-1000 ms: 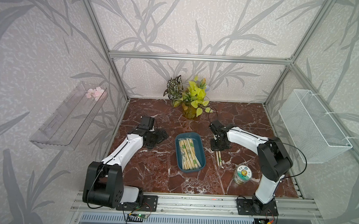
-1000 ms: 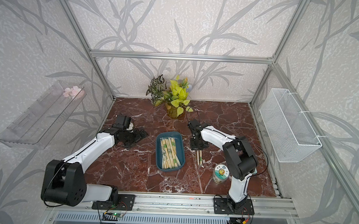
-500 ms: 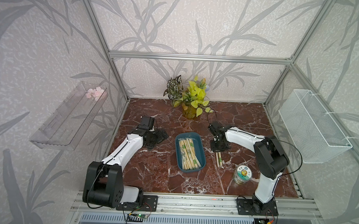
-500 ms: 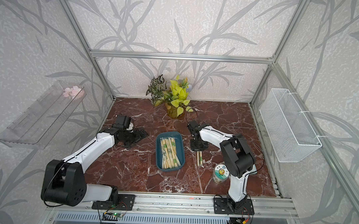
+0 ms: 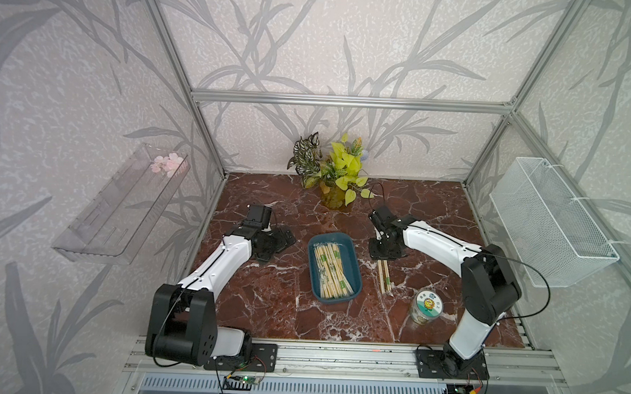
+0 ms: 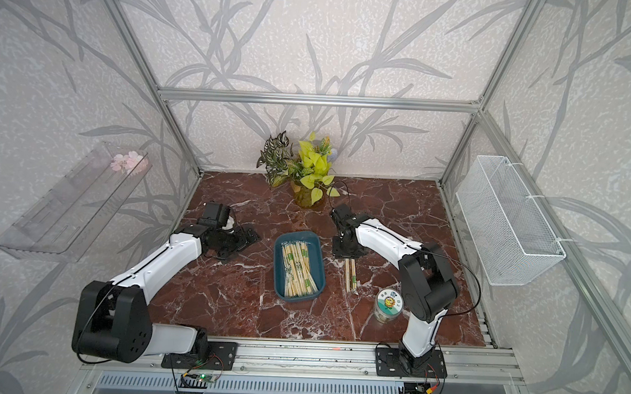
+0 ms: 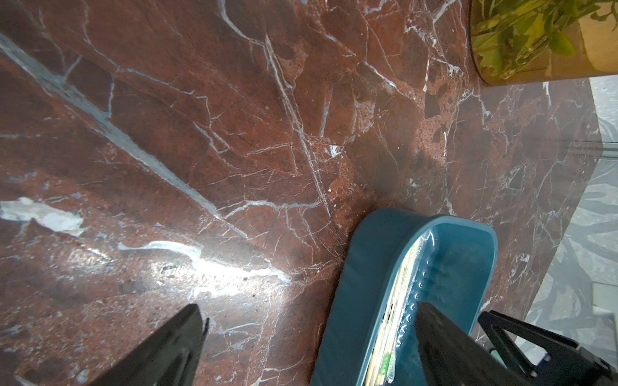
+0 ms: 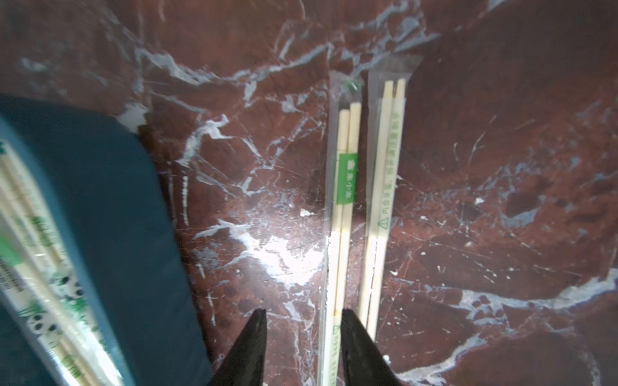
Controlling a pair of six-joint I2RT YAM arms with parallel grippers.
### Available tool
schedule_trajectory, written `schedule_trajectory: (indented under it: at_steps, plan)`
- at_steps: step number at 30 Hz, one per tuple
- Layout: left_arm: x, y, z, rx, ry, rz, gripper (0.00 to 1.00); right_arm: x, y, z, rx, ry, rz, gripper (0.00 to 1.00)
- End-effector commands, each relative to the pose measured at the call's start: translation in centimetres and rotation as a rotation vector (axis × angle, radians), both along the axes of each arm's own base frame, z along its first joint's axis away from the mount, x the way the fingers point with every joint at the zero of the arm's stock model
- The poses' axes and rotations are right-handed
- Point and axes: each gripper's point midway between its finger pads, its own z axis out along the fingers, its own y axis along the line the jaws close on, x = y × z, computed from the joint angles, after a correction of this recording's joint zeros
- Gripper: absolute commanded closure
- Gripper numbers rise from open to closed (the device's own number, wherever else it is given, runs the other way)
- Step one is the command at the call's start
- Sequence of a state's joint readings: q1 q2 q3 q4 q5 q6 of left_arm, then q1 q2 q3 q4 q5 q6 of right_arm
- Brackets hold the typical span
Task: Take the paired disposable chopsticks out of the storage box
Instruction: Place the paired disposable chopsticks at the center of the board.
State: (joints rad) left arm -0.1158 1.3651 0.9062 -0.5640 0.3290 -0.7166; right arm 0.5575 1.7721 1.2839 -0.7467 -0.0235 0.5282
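Far left, a clear shelf (image 5: 119,211) hangs on the wall, with pink blossoms (image 5: 167,162) at its back end. Moving in, the left gripper (image 5: 273,240) sits low over the marble tabletop (image 5: 265,298). The wrist view leaves no doubt: its fingers (image 7: 174,344) are flung wide, with only bare marble and one end of the teal tray showing between them.

Centre stage is the storage box (image 5: 337,239), which lies lengthwise front to back in both top views and is apart from the left gripper. The paired disposable chopsticks (image 5: 331,271) fill it in a loose heap of clear sleeves with green labels, running roughly along the box. Behind it, a potted plant (image 5: 335,180) stands against the back wall.

Just right of the box, the right gripper (image 5: 385,250) points down at the table. Two sleeved pairs (image 5: 384,277) lie flat on the marble outside the box, side by side and parallel to it, their far ends under the gripper. In the wrist view its fingers stand parted, straddling the green-label pair (image 8: 346,177) partway along its length. Marble shows between one finger and the sleeve. The other finger sits right at the sleeve's edge, and the blur does not settle whether it touches or is just clear. The second pair (image 8: 389,167) lies just beyond that finger.

Further right, a small jar (image 5: 425,308) with a printed lid stands near the front. A white wire basket (image 5: 550,223) hangs on the right wall.
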Motion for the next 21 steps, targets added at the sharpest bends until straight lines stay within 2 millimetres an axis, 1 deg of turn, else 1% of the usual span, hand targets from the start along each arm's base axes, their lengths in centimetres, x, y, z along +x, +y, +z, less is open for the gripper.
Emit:
schedule_trajectory:
  at_steps: [1, 2, 3, 5, 9, 11, 18, 19, 21]
  plan:
    - [0.4, 0.4, 1.0, 0.028, -0.025, 0.001, 0.01, 0.2, 1.2, 3.3, 0.081, -0.042, 0.017, 0.59]
    - [0.4, 0.4, 1.0, 0.03, -0.024, 0.002, 0.01, 0.2, 1.6, 3.4, 0.1, -0.042, 0.024, 0.59]
    - [0.4, 0.5, 0.9, 0.031, -0.023, 0.001, 0.01, 0.3, 1.9, 4.8, 0.133, -0.074, 0.03, 0.58]
    - [0.4, 0.6, 0.9, 0.039, -0.019, 0.002, 0.01, 0.2, 2.8, 5.8, 0.18, -0.094, 0.049, 0.57]
    - [0.2, 0.9, 0.7, 0.052, -0.015, 0.017, 0.01, -0.5, 4.8, 7.0, 0.225, -0.111, 0.11, 0.55]
    - [0.2, 1.0, 0.5, 0.054, -0.015, 0.025, 0.01, -1.0, 6.2, 7.3, 0.239, -0.117, 0.153, 0.55]
    - [0.6, 1.1, 0.2, 0.057, -0.008, 0.027, 0.01, -3.1, 10.3, 7.4, 0.246, -0.109, 0.265, 0.55]
    - [0.6, 1.0, 0.1, 0.054, -0.009, 0.028, 0.01, -3.3, 10.9, 6.7, 0.235, -0.095, 0.278, 0.55]
    - [0.6, 1.0, 0.0, 0.056, -0.004, 0.026, 0.01, -3.7, 11.8, 6.5, 0.231, -0.093, 0.302, 0.55]
